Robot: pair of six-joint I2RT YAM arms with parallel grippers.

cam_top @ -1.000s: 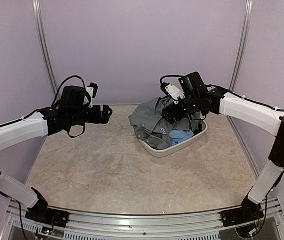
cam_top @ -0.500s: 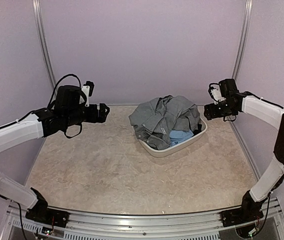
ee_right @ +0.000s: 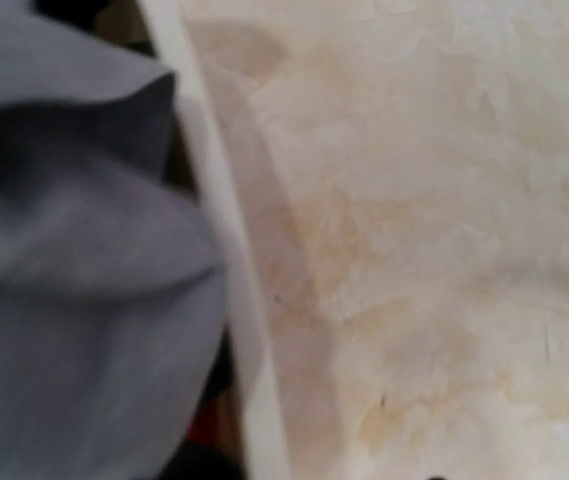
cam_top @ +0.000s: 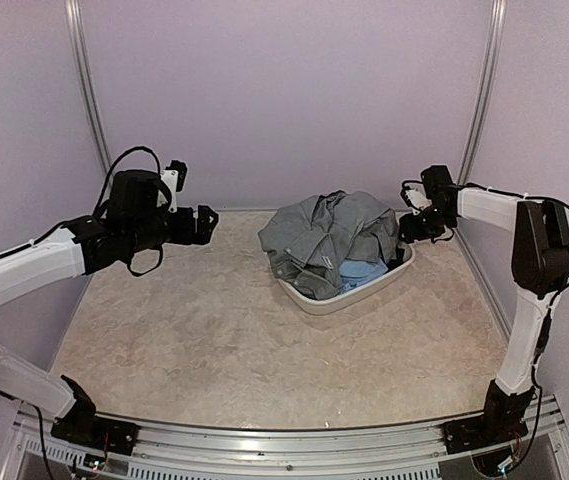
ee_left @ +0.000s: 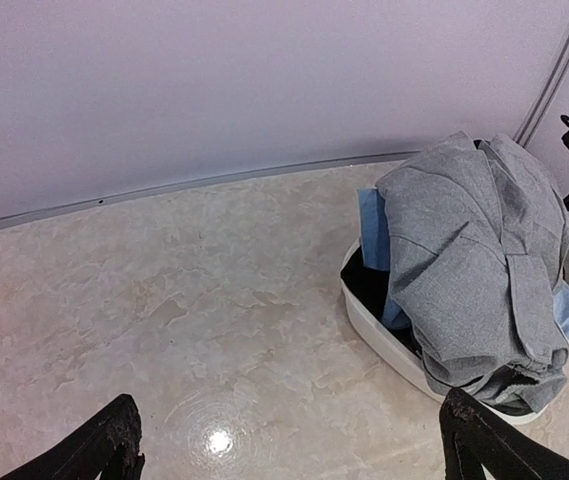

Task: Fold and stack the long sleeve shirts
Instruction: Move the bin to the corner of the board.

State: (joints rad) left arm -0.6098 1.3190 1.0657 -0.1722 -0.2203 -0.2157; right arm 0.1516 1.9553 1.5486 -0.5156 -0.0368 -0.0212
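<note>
Both shirts lie heaped in the white oval basin [cam_top: 314, 298], which stands toward the far right of the surface [cam_top: 214, 340]. The slate grey shirt [cam_top: 329, 235] is crumpled on top and drapes over the rim on the left side; the light blue shirt [cam_top: 362, 272] shows only as a patch underneath. Nothing is folded yet, so I judge the grey one must come out first, simply because it covers the other.

My left hand [cam_top: 207, 222] hovers above the surface, well apart from the basin, with its fingers spread wide and aimed at the heap; I read that as a waiting pose that gives its wrist camera a clear look at the pile.

My right hand [cam_top: 411, 224] sits just beside the basin's far right rim; its own view is blurred, showing grey cloth, rim and bare surface but no fingers, though the hand is about half open; I cannot tell whether it is moving to open or close. It looks placed to reach in over that rim.
</note>
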